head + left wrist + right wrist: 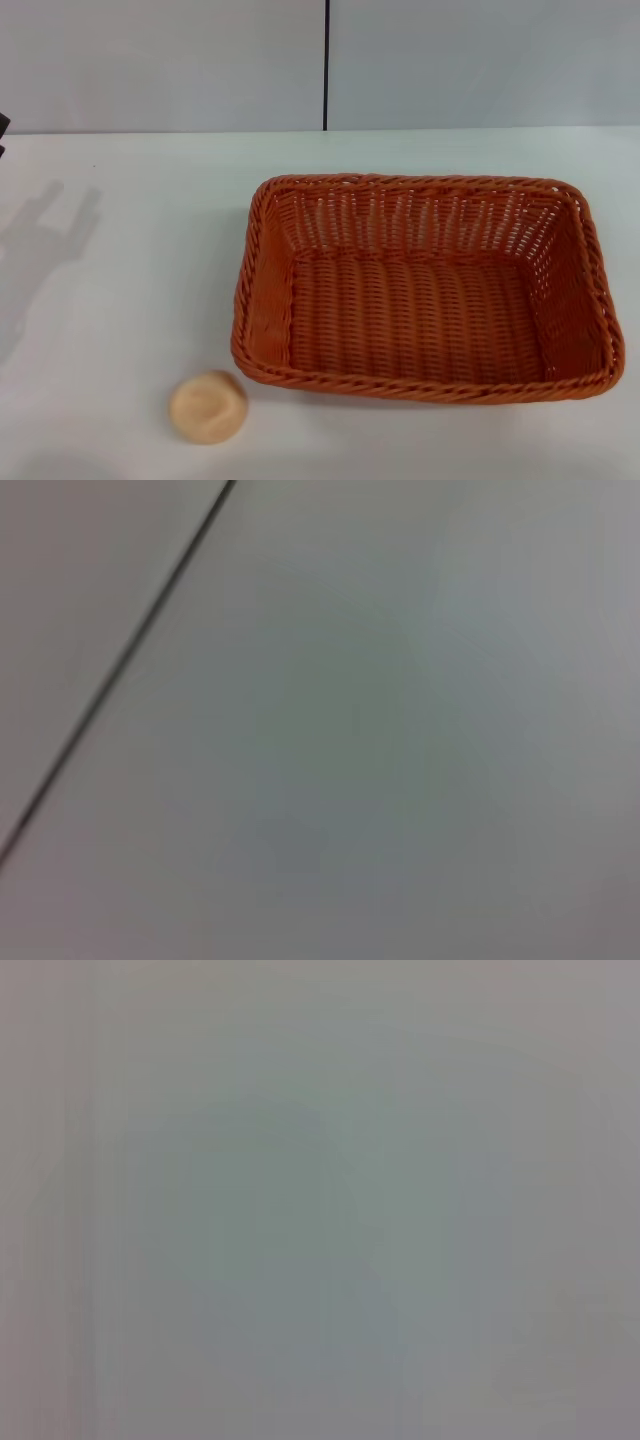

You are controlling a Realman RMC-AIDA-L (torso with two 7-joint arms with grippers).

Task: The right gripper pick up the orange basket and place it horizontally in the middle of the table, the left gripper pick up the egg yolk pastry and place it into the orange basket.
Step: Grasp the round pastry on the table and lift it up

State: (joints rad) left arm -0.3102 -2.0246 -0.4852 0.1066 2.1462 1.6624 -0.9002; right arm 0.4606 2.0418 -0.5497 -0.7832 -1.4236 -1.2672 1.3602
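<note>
Head view: we see the basket (428, 287) lying long side across on the white worktop (130, 300), right of centre, open side up and with nothing in it. Its braided rim runs unbroken all the way round; the slanted woven walls lean outward. The pastry (208, 406) sits on the worktop just off the basket's near left corner, close to it but not touching, near the front edge of our view. It is a pale tan ball with a shallow dent on top.

At the far left edge a small dark piece shows at the line where the worktop meets the grey wall; we cannot tell what it is. Two long soft shadows fall on the worktop below it. A thin dark vertical seam divides the wall behind.

The left hand is part open. The right hand does not show in any view, so we cannot tell whether it is released or clenched. Left wrist view gives only a grey surface crossed by one dark slanting line. Right wrist view gives plain grey, nothing more.
</note>
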